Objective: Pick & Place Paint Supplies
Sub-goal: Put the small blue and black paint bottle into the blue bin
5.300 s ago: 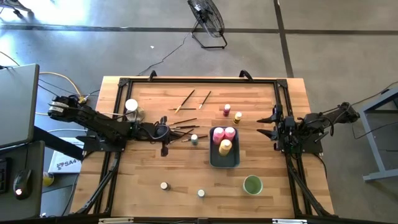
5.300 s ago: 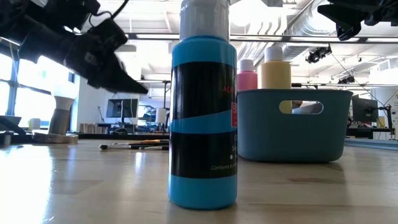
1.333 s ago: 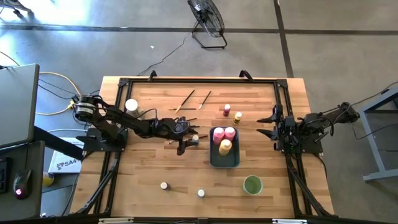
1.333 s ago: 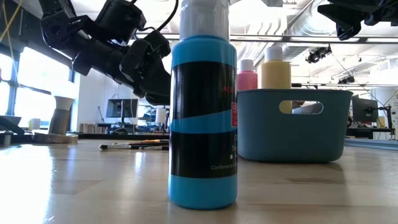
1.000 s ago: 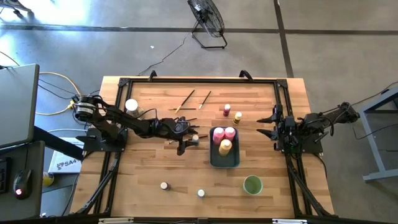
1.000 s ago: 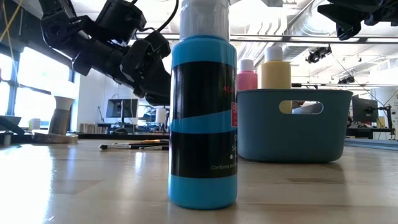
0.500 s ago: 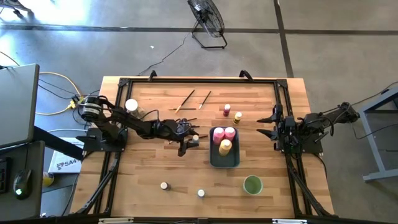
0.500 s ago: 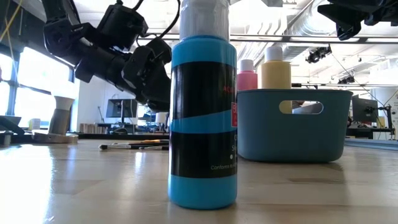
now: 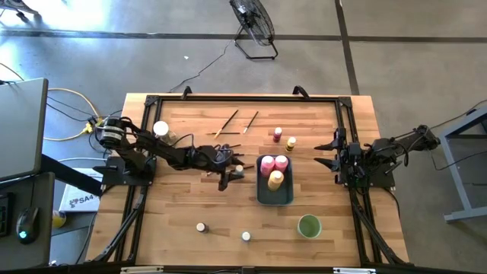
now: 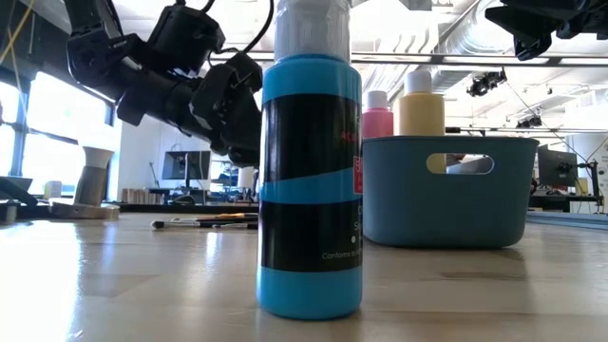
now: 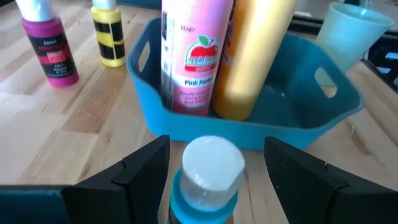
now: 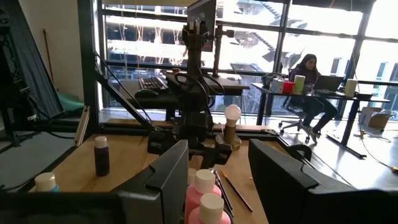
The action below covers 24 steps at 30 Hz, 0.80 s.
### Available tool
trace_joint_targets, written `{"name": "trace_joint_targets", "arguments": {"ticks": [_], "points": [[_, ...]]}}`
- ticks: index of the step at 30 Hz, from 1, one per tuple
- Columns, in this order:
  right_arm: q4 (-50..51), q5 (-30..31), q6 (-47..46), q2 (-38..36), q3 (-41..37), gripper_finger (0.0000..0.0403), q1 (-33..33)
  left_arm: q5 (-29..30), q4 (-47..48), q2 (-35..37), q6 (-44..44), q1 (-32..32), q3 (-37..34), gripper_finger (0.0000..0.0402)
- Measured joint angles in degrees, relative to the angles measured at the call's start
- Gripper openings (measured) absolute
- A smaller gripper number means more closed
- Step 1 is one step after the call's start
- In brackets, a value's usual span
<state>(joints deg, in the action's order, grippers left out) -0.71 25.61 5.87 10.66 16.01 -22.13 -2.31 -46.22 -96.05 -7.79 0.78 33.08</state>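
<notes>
1. The left gripper (image 11: pixel 208 165) hangs over the middle of the table (image 9: pixel 183 205), its fingers spread wide on either side of a small blue jar with a pale cap (image 11: pixel 208 171); nothing is clamped, and whether the fingers touch the jar cannot be told.
2. Just beyond that jar, to its right in the high view, stands the blue-grey tray (image 9: pixel 275 192), holding two pink bottles (image 9: pixel 275 163) and a yellow bottle (image 9: pixel 275 180) upright.
3. At the near side of the table two more pale-capped jars (image 9: pixel 201 227) stand well apart from the tray, one of them filling the low view; the green cup (image 9: pixel 309 226) sits near the right corner.
4. Beside the left arm lie thin brown-handled brushes (image 9: pixel 225 149), and two more brushes (image 9: pixel 227 122) lie toward the far edge.
5. A small magenta bottle (image 9: pixel 278 134) and a small yellow bottle (image 9: pixel 291 142) stand on the wood beyond the tray.
6. The right gripper (image 9: pixel 326 151) waits at the right edge of the table, fingers apart and empty.
7. Far off in the room, a person sits at a desk (image 12: pixel 309 78).
</notes>
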Motion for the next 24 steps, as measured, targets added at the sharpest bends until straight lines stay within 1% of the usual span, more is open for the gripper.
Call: {"name": "trace_joint_targets", "arguments": {"ticks": [15, 18, 24], "points": [[0.0, 0.0, 0.0, 0.0, 0.0, 0.0162, 0.0, -0.2, 1.1, 0.0, 0.0, 0.0, 0.0, 0.0253], [0.0, 0.0, 0.0, 0.0, 0.0, 0.0162, 0.0, -0.2, 1.1, 0.0, 0.0, 0.0, 0.0, 0.0239], [0.0, 0.0, 0.0, 0.0, 0.0, 0.0162, 0.0, -0.1, 1.1, 0.0, 0.0, 0.0, 0.0, 0.0185]]}}
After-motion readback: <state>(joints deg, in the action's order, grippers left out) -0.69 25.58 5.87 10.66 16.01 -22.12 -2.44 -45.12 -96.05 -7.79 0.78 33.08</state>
